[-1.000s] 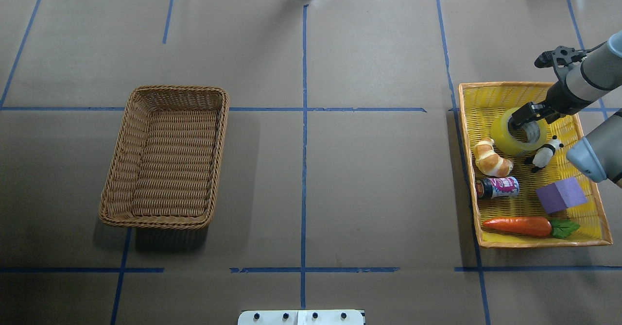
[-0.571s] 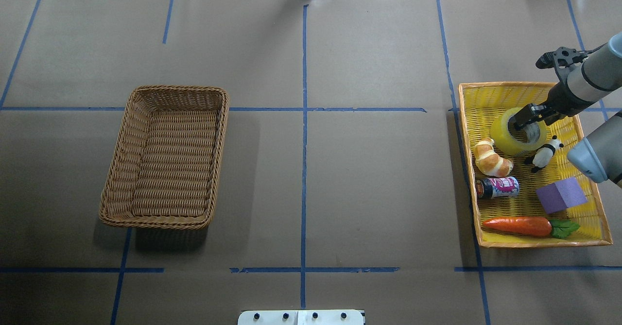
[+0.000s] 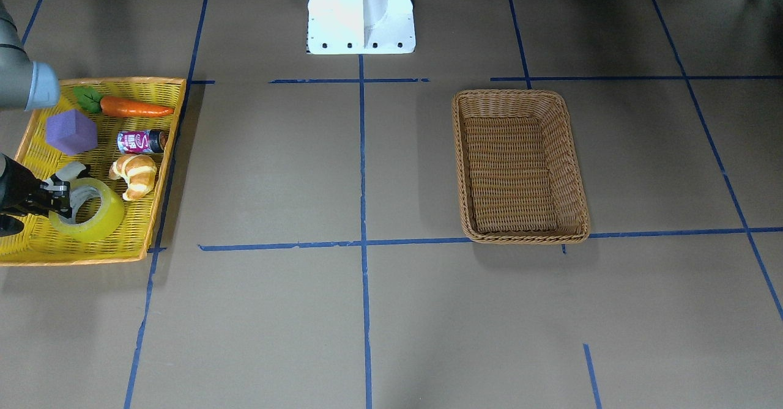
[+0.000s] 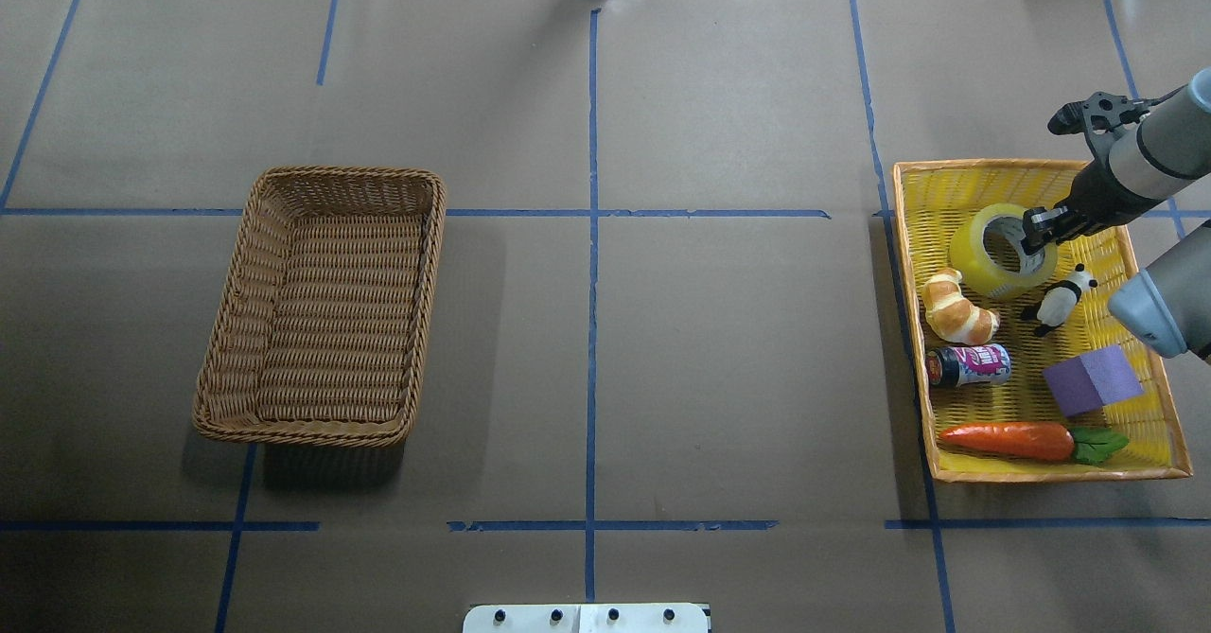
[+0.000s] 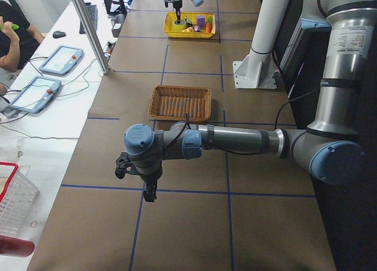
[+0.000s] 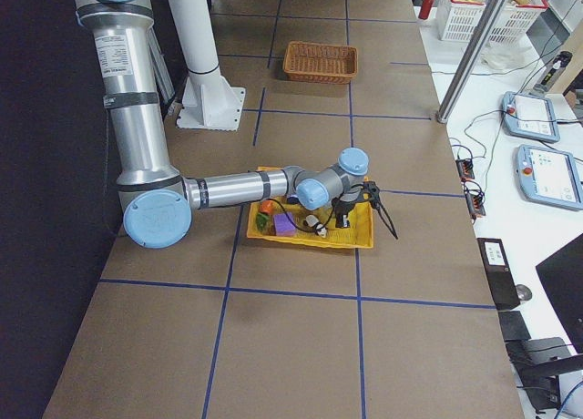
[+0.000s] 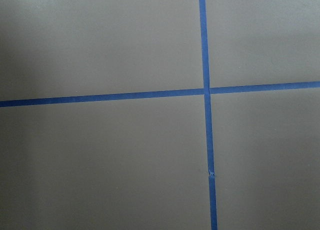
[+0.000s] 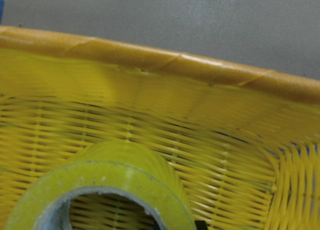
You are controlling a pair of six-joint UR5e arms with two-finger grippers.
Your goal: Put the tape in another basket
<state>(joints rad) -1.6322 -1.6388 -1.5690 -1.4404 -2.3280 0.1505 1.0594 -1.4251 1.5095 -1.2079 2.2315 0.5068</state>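
The yellow-green tape lies in the far part of the yellow tray, tilted so its grey core shows. My right gripper is shut on the tape's right wall, one finger inside the core. The front-facing view shows the same grip on the tape. The right wrist view shows the roll's top against the tray wall. The brown wicker basket stands empty on the left half of the table. My left gripper hangs over bare table past the basket; I cannot tell whether it is open.
The tray also holds a croissant, a toy panda right beside the tape, a can, a purple block and a carrot. The right arm's elbow hangs over the tray's right side.
My right gripper has drawn back toward the tray's right side and closed on the tape's wall. The roll has tipped up, and its core now shows more openly.
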